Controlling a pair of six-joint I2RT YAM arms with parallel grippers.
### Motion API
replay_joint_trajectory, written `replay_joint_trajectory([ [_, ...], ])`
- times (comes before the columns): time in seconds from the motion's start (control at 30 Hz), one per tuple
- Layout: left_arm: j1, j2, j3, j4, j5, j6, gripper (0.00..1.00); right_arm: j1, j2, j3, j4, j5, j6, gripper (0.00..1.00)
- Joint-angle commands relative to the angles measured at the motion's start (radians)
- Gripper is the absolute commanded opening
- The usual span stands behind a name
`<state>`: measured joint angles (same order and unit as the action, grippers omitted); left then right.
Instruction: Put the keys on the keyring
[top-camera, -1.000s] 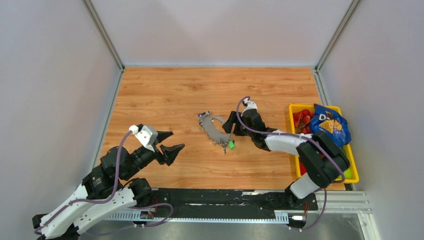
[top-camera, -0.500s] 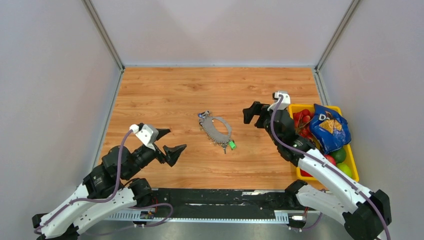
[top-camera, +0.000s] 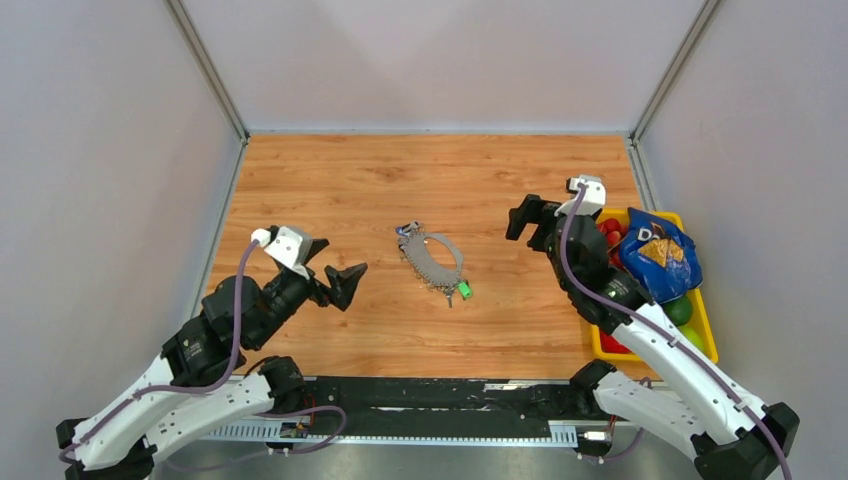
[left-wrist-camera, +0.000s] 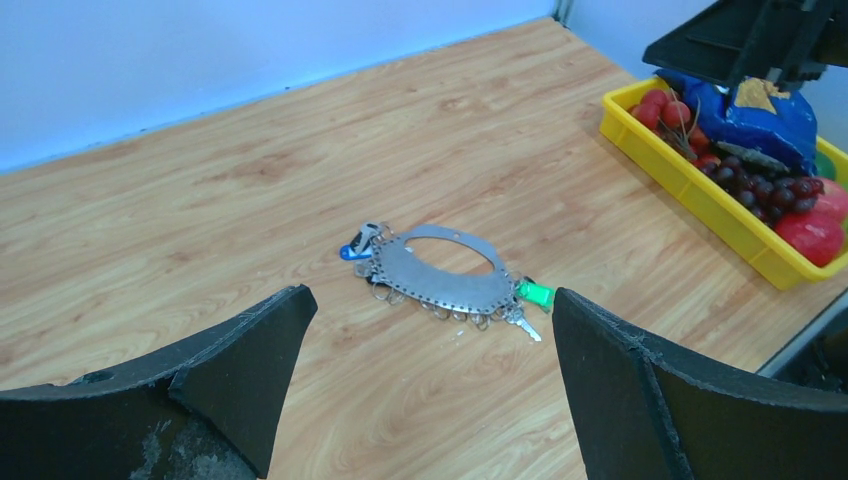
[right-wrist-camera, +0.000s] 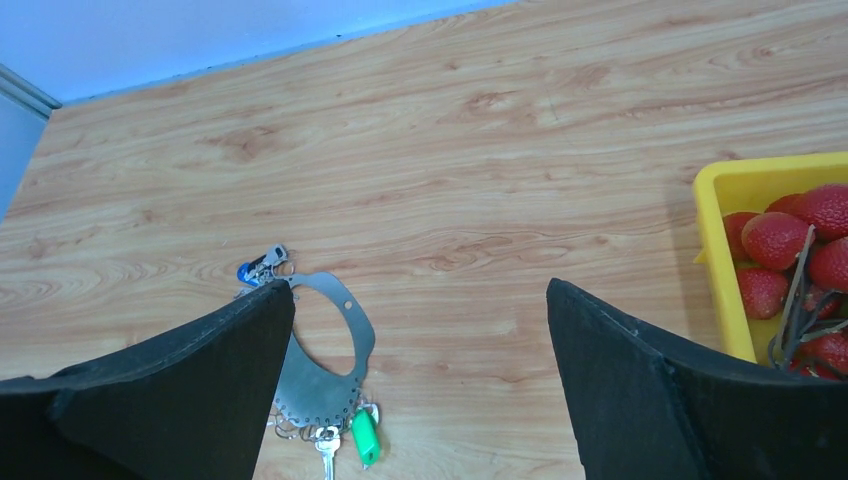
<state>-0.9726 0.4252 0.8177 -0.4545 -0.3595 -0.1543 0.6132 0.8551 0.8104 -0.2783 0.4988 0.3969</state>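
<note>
Keyring (top-camera: 424, 264) flat — long axis far-left to near-right.

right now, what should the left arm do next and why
Probably ease the left tool forward toward the keyring. That tool is open, empty and aimed at the ring, which lies flat and untouched, and the right tool is also open and well clear of it.

bare wood all round keyring (top-camera: 437, 261), yellow tray (top-camera: 703, 338) far right
</note>
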Motion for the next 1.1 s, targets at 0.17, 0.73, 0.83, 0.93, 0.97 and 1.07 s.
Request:
replay_joint_trajectory([
  [0.17,0.002,0.206,0.128,0.075,-0.094,0.033,1.00,0.087,0.036,0.147,-0.037,0.068,-0.006,1.00],
  [0.73,0.016,0.468,0.186,0.248,-0.189,0.092,1.00,0.269,0.381,0.409,0.017,0.143,-0.176,1.00],
  [0.83,0.102,0.481,0.175,0.252,-0.126,0.045,1.00,0.271,0.404,0.406,0.016,0.191,-0.152,1.00],
  [0.93,0.171,0.460,0.134,0.301,-0.048,0.022,1.00,0.270,0.403,0.397,0.015,0.213,-0.154,1.00],
  [0.97,0.197,0.455,0.116,0.309,-0.038,0.022,1.00,0.270,0.400,0.393,0.016,0.214,-0.161,1.00],
  [1.07,0.255,0.439,0.097,0.326,-0.009,0.009,1.00,0.270,0.390,0.384,0.012,0.229,-0.183,1.00],
])
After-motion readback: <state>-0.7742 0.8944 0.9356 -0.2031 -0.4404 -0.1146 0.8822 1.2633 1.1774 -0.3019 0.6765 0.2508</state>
